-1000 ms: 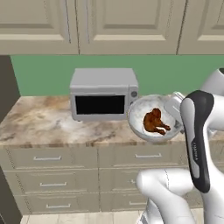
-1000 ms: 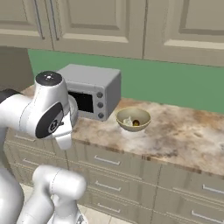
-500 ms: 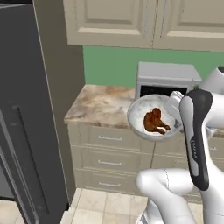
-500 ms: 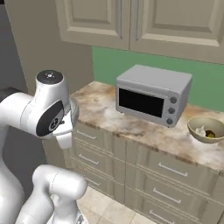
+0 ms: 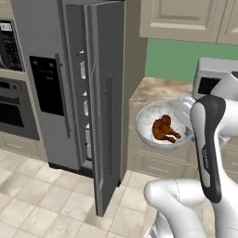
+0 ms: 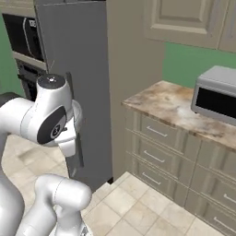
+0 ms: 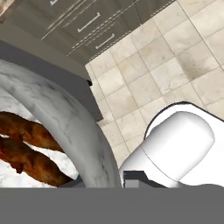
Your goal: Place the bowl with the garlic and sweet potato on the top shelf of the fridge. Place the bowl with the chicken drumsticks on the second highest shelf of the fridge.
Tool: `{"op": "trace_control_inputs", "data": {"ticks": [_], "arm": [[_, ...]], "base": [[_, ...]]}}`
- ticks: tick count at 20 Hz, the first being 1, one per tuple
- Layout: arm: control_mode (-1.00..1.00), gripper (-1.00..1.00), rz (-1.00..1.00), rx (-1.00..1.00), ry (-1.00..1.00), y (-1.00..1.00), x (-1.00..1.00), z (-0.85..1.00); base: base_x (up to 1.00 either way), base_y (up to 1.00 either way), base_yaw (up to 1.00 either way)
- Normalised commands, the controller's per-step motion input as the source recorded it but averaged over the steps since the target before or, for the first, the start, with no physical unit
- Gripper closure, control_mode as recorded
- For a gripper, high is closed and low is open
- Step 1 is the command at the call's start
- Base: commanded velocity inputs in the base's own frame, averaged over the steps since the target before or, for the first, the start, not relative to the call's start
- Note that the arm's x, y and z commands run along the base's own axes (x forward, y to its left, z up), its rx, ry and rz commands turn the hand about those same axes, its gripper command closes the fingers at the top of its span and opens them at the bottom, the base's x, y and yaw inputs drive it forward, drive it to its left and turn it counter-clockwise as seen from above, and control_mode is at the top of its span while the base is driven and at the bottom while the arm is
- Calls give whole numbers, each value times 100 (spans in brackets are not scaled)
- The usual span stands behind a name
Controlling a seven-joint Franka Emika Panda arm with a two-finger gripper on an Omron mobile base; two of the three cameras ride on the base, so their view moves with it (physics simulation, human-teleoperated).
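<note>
One bowl holds two chicken drumsticks; one fridge, two microwaves and one wall oven stand around.

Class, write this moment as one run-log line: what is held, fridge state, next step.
held: bowl with chicken drumsticks carried by arm | gripper: grip hidden | fridge: door open, edge-on | next: probably second-highest shelf

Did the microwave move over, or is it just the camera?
No. The microwave sits on the same counter against the green wall; the whole picture shifted because the base drove toward the fridge.
</note>
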Motion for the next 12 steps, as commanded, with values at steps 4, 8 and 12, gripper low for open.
{"op": "trace_control_inputs", "data": {"ticks": [4, 8, 12], "arm": [[100, 100, 0, 0, 0, 0, 0, 0], [100, 100, 0, 0, 0, 0, 0, 0], [100, 100, 0, 0, 0, 0, 0, 0]], "base": [[-54, 100, 25], [5, 100, 6], [47, 100, 0]]}}
